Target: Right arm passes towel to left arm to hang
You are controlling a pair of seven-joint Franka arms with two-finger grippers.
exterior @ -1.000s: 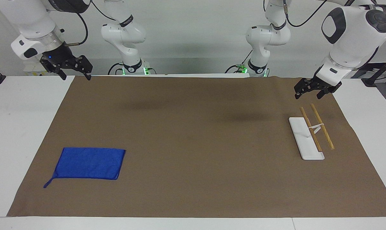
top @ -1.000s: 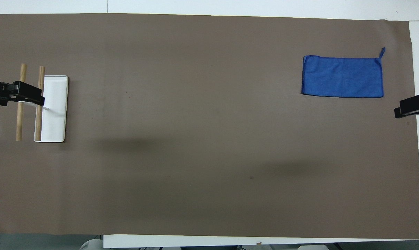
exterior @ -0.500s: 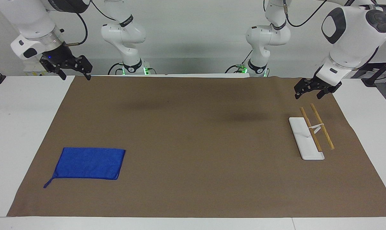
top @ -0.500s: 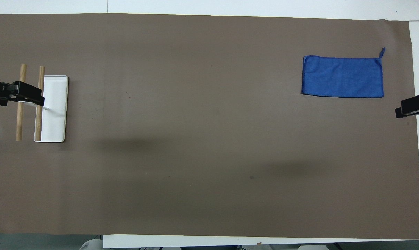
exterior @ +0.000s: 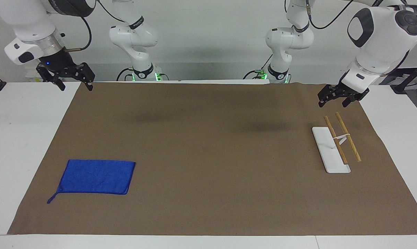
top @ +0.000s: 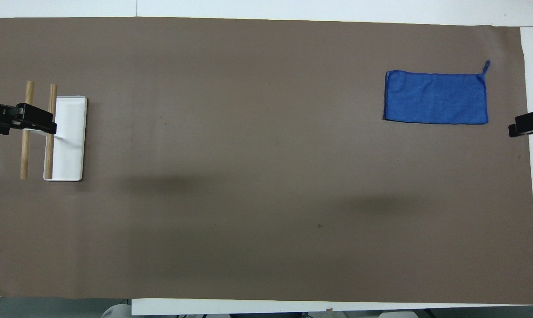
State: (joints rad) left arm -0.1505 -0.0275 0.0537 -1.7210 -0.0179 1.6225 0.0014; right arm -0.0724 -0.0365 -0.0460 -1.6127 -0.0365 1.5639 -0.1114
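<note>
The towel [exterior: 96, 176] is a bright blue cloth lying flat on the brown mat near the right arm's end of the table, with its thin loop [exterior: 51, 200] at the corner farthest from the robots. It also shows in the overhead view [top: 435, 97]. My right gripper [exterior: 75, 86] hangs open and empty in the air over the mat's edge, well apart from the towel; only its tip [top: 529, 125] shows in the overhead view. My left gripper [exterior: 334, 102] is open and empty, over the rack's wooden rods [top: 28, 123].
A rack [exterior: 332, 150] with a white base and two wooden rods stands near the left arm's end of the table, also seen in the overhead view [top: 69, 145]. The brown mat [exterior: 208, 138] covers most of the white table.
My right gripper has shifted a little toward its own end of the table. The left arm, the towel and the rack have not moved.
</note>
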